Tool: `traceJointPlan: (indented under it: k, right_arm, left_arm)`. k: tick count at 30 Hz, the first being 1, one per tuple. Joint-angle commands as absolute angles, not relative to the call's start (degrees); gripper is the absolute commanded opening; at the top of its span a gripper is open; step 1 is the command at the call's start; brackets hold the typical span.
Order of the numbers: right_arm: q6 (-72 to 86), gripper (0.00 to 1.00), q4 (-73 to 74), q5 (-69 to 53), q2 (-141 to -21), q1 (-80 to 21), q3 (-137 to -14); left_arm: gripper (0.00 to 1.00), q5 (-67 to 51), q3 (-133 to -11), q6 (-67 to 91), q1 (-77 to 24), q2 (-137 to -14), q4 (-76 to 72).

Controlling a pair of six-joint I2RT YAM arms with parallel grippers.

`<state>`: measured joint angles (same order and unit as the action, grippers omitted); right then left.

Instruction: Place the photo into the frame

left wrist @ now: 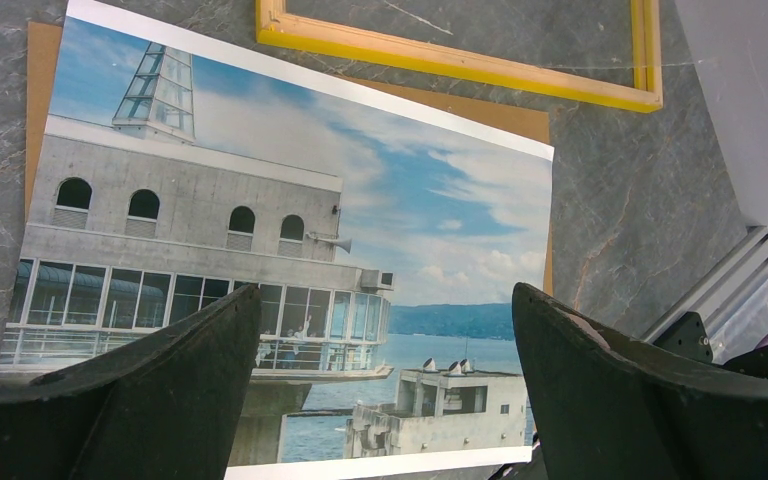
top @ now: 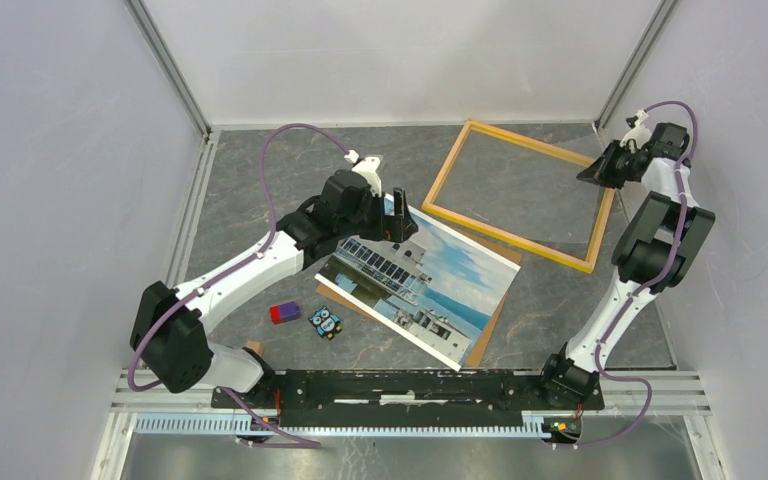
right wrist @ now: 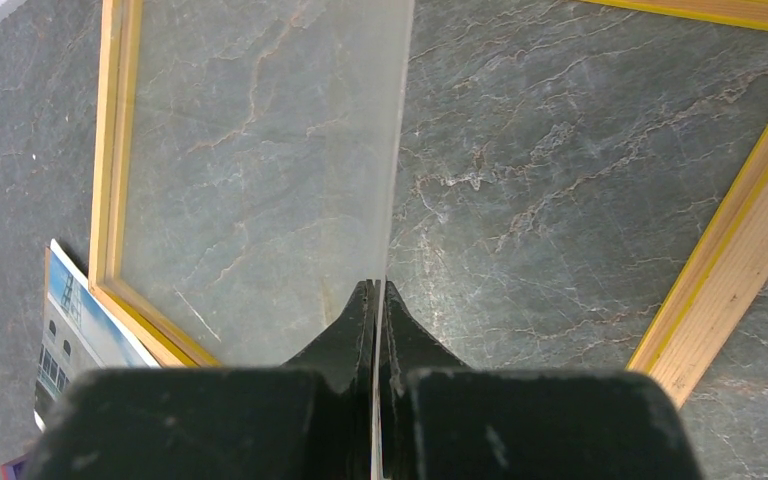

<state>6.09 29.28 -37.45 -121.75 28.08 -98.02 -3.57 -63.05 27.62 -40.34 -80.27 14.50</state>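
Observation:
The photo (top: 430,285) of a white building under a blue sky lies face up in the middle of the table, on a brown backing panel (top: 488,325). My left gripper (top: 400,225) hovers open over the photo's far left end; in the left wrist view the photo (left wrist: 290,230) shows between its spread fingers (left wrist: 385,295). The yellow-orange frame (top: 510,239) lies flat at the back right, and the tabletop shows through it. My right gripper (right wrist: 380,285) is shut on the edge of a clear pane (right wrist: 260,180), held tilted above the frame (right wrist: 730,270).
A small purple and red block (top: 284,313) and a little blue figure tile (top: 326,322) lie left of the photo. Grey walls close in the table on three sides. A metal rail (top: 410,385) runs along the near edge.

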Motion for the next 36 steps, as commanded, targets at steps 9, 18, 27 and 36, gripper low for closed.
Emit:
traceJointPlan:
  k: [9, 18, 27, 36]
  right_arm:
    - [6.41, 0.0, 29.45, -36.75, -119.49, 29.62, -98.08]
    - [6.31, 0.0, 29.79, -36.58, -119.62, 30.01, -98.47]
    - [6.06, 0.0, 30.06, -36.69, -119.84, 30.3, -98.61]
    - [6.0, 0.0, 30.08, -36.74, -119.74, 30.41, -98.36]
  left_arm:
    - [1.0, -4.44, -65.3, 25.66, -40.73, -80.13, 13.7]
    - [1.0, -4.57, -65.3, 25.75, -40.81, -80.26, 13.69]
    - [1.0, -4.61, -65.36, 25.75, -40.94, -80.18, 13.71]
    - [1.0, -4.75, -65.39, 25.75, -41.0, -80.18, 13.66]
